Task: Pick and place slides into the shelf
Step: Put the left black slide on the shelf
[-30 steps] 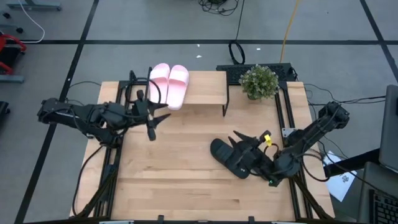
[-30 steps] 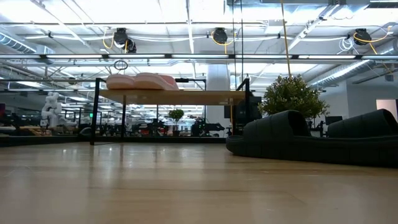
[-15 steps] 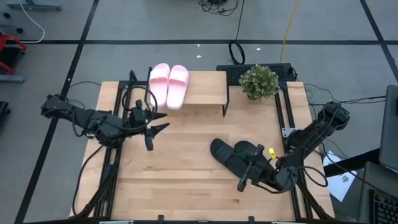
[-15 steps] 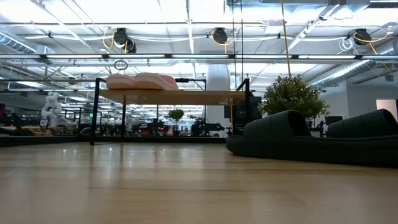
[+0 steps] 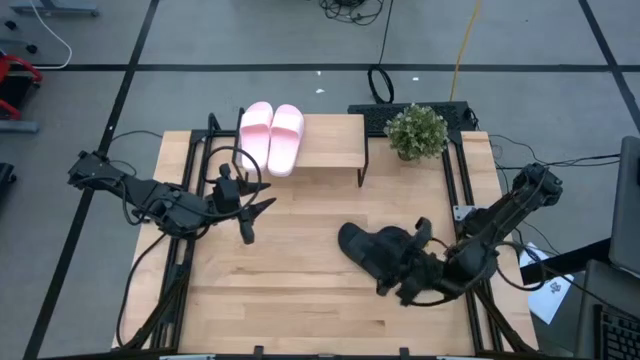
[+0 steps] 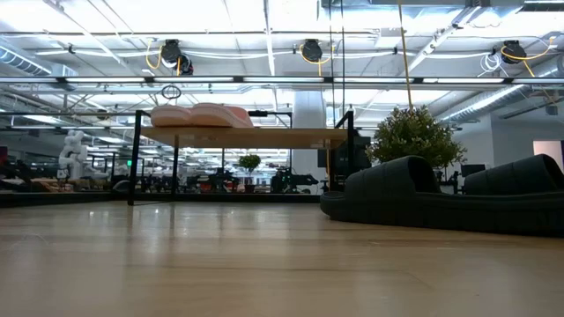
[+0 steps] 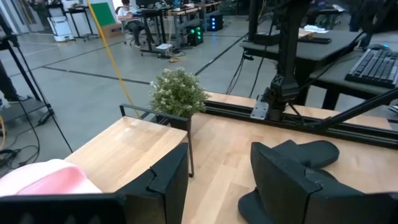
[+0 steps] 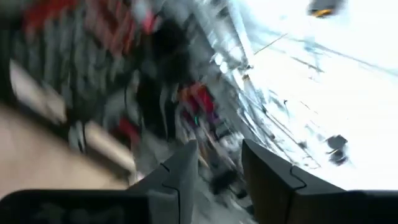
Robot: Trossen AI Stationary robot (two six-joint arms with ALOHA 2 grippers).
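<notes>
Shelf: the low rack with a light wooden top board and thin black metal legs (image 5: 325,140) stands at the far edge of the large wooden tabletop (image 5: 300,280), with a small green potted plant (image 5: 417,130) just beside its right end.

Pink pair: the two pale pink wide-strap slides (image 5: 271,135) already lie side by side on the left part of the shelf board, which leaves its right part bare.

Black pair: the two matte black wide-strap slides (image 5: 375,250) lie together on the tabletop, right of centre, well apart from the shelf; their long axis runs diagonally, from near-right toward far-left.

Right gripper: the right gripper (image 5: 402,268) hovers at the near-right end of the black pair, fingers spread and holding nothing; whether it touches a slide cannot be told.

Left gripper: the left gripper (image 5: 250,215) waits near the shelf's left legs, fingers apart and empty, pointing toward the black slides across the table.

Deciding relation: the black slides lie directly under and ahead of the right gripper, so that arm is much the nearer; the shelf's free space lies farther back and to the left of them.
</notes>
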